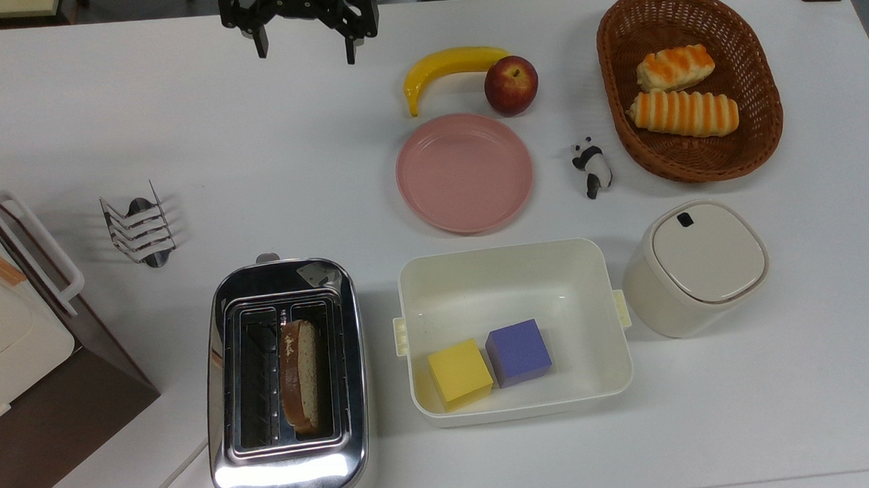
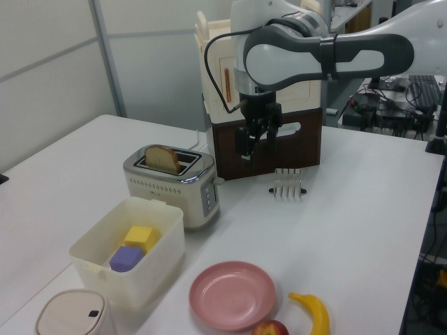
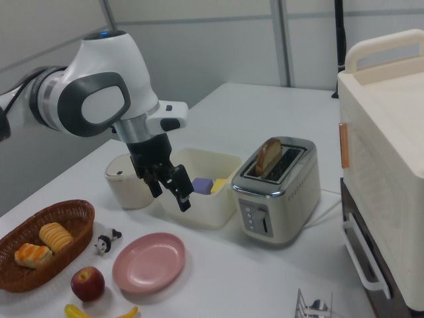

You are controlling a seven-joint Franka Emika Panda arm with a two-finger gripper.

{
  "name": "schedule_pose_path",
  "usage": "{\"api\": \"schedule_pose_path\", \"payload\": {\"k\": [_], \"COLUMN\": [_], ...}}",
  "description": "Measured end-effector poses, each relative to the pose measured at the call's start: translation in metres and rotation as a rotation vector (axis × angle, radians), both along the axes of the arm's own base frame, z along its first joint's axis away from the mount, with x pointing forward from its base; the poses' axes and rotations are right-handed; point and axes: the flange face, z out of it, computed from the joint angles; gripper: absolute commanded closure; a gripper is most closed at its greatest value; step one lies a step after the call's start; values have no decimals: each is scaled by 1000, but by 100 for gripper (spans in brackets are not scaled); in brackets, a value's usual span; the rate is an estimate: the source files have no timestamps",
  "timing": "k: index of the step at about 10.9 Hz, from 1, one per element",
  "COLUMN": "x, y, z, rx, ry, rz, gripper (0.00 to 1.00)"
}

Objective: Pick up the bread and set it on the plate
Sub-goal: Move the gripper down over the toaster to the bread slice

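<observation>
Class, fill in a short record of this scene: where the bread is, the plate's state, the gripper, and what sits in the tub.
bread: upright in one toaster slot
plate: bare, on the table next to a banana and an apple
gripper: open, holding nothing, apart from the bread
tub: a yellow cube and a purple cube
task step: bread not yet grasped

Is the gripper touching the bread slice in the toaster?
Apart. In the top view the open gripper is at the far edge of the table, while the bread slice stands in the toaster with bare table between them.
</observation>
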Motion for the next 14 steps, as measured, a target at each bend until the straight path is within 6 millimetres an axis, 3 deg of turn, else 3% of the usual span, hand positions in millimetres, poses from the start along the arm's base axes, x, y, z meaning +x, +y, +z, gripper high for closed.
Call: {"api": "schedule_pose_path", "payload": {"k": [4,7,11,14], "x": [4,19,53,89], "y": [0,1,2,6], "z": [-4,-15,-27,-51], "rx": [-2,-11,-28,-48], "ry": [-2,-44,-200,-364], "rz": [9,12,22,42], "gripper": [0,0,0,0]}}
